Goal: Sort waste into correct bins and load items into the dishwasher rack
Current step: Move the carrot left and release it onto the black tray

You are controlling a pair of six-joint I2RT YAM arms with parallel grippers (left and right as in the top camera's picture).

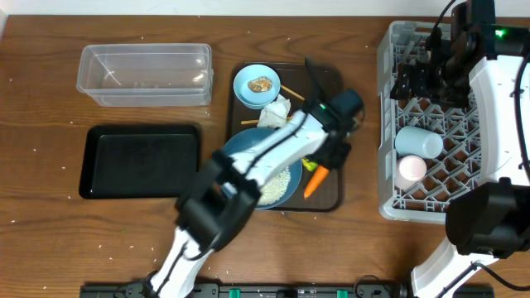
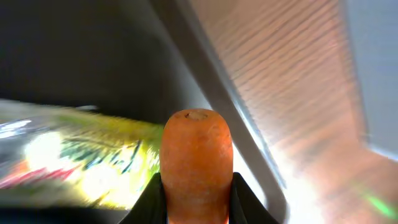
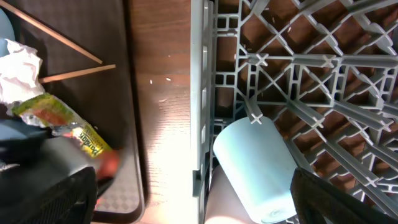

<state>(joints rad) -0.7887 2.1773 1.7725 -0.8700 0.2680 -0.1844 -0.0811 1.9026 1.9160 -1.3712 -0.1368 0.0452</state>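
Left claw (image 2: 196, 202) grips carrot (image 2: 196, 155) in tray (image 1: 333, 204).

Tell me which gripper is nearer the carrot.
Left. The left gripper is shut on the carrot; the right gripper hangs open over the dishwasher rack, well away.

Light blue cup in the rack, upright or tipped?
Tipped: the light blue cup lies on its side across the dishwasher rack lattice.

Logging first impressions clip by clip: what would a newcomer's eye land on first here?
The orange carrot fills the left wrist view, pinched in the left hand over the right side of the brown serving tray. Next comes the big grey dishwasher rack at the far right, with a light blue cup and a pinkish-white cup sitting in it.
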